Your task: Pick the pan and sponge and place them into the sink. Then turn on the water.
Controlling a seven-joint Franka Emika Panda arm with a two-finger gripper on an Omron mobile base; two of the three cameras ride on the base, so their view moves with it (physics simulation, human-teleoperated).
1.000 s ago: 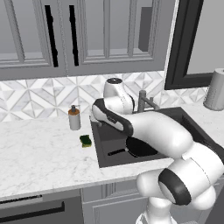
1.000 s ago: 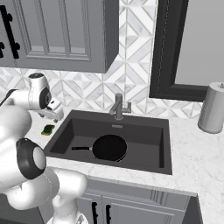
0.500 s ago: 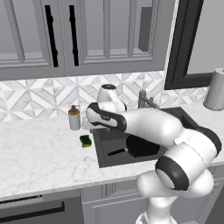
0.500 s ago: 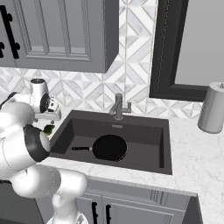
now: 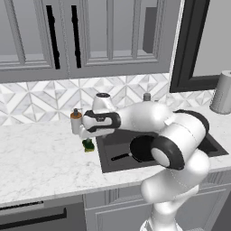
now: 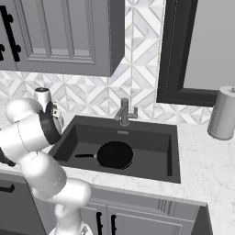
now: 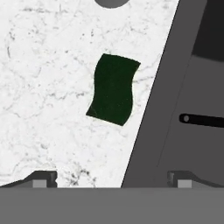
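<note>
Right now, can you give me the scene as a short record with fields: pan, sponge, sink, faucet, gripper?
pan: the pan lies inside the sink, handle pointing toward the sponge side
sponge: the sponge lies on the counter beside the sink's edge, not yet picked
sink: the sink holds the pan
faucet: the faucet has no water visible
gripper: the gripper is open, above the sponge, holding nothing

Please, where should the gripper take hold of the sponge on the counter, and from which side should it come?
Grip the sponge across its narrower width, on its two long edges, coming straight down from above. It lies flat on the counter beside the sink rim, apart from it, so both long edges look free. The open gripper probably needs centring over it first.
</note>
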